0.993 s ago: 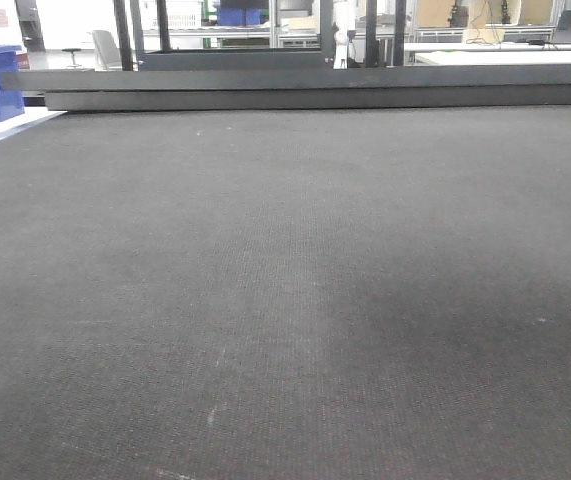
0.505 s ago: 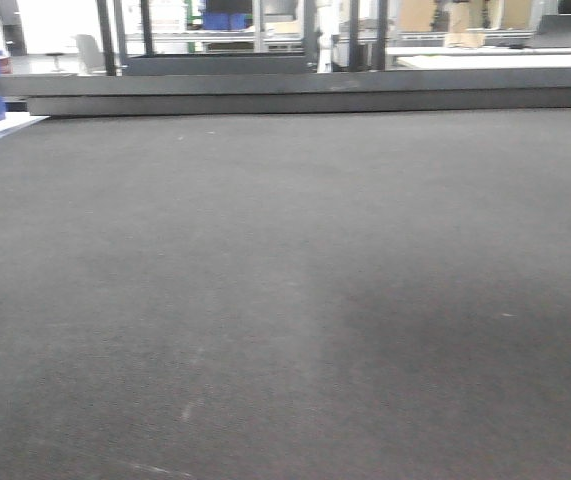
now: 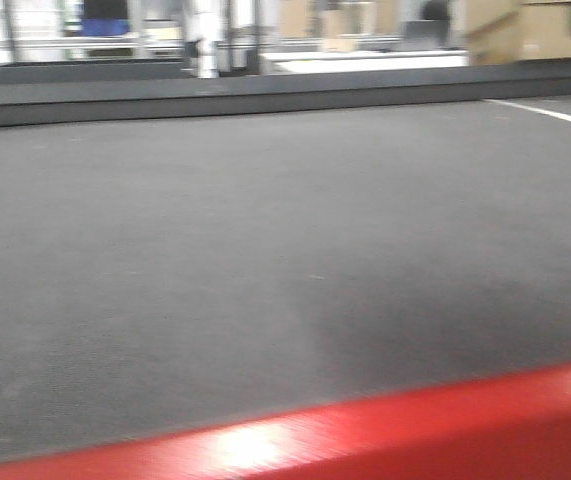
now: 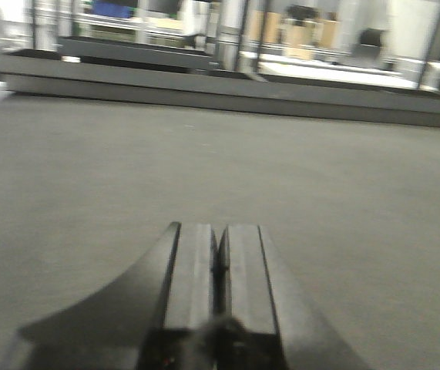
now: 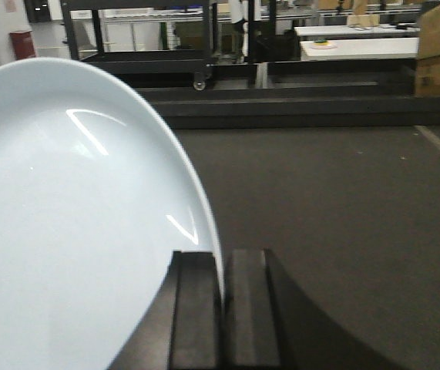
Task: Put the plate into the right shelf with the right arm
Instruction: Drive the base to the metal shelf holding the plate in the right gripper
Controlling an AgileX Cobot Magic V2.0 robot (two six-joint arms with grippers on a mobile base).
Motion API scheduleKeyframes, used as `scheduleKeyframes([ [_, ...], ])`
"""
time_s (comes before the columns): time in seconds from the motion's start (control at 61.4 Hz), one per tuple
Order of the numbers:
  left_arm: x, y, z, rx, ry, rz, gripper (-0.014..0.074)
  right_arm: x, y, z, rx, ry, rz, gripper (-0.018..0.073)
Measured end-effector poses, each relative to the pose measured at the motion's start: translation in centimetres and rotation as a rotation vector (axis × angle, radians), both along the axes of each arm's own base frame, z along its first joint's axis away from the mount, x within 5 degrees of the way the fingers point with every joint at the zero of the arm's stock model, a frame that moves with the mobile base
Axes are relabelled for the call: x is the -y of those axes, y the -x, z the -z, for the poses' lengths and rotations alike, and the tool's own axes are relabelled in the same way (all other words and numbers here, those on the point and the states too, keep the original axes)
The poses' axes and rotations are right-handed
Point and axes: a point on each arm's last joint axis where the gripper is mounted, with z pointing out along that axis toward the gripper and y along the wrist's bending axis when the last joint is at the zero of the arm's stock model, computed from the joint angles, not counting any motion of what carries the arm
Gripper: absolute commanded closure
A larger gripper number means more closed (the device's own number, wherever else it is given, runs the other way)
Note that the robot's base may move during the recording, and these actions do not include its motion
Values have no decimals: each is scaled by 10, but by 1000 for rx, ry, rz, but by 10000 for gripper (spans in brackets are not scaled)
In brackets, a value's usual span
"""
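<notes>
In the right wrist view my right gripper is shut on the rim of the plain white plate. The plate fills the left half of that view and is held above a dark grey mat. In the left wrist view my left gripper is shut and empty above the same kind of mat. The stainless-steel right shelf does not show clearly in any view. Neither gripper nor the plate shows in the front view.
The front view shows the dark mat and a red frame edge across the bottom. A low dark ledge bounds the far side. Beyond it stand blurred racks, white tables and cardboard boxes.
The front view has swung to the right. The blue bin at the left has left the view, and the red frame edge has come in at the bottom.
</notes>
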Motion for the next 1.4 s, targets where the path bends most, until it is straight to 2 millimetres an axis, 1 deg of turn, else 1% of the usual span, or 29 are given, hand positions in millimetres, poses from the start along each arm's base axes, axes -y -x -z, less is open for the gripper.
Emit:
scheduleKeyframes([
  [1.4,0,0,0,0,0,0,643,0,1,0,2,-1,0,505],
])
